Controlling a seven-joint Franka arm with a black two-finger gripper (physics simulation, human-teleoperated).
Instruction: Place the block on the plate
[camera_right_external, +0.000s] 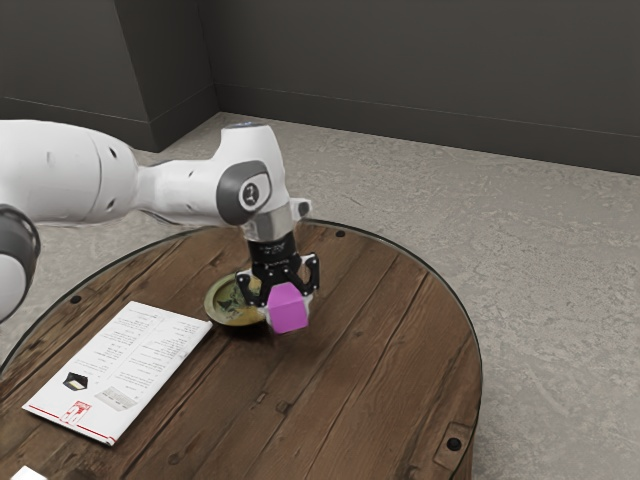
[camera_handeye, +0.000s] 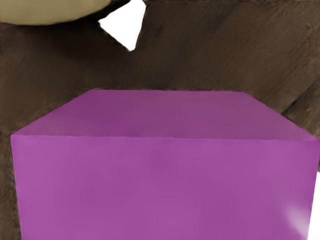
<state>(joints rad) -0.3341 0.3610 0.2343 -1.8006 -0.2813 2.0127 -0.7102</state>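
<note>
Bowl (camera_right_external: 231, 309): round, mottled green and yellow inside.
Block (camera_right_external: 290, 313): smooth, flat-faced magenta cube, raised, just beside the bowl toward the exterior view's right.
Hand (camera_right_external: 287, 306): black, jointed, parted by the block's width and gripping it.
Surface (camera_right_external: 350, 400): round, grained brown planks beneath the bowl.
Booklet (camera_right_external: 125, 370): white, rectangular, printed, at the bowl's exterior-view left.

plate (camera_right_external: 211, 306): partly hidden behind gripper (camera_right_external: 287, 312) | block (camera_handeye: 165, 190): wrist view's lower edge cuts it | sheet (camera_right_external: 110, 385): fine print unreadable | white thing (camera_right_external: 28, 475), table (camera_right_external: 380, 400): cut off
</note>
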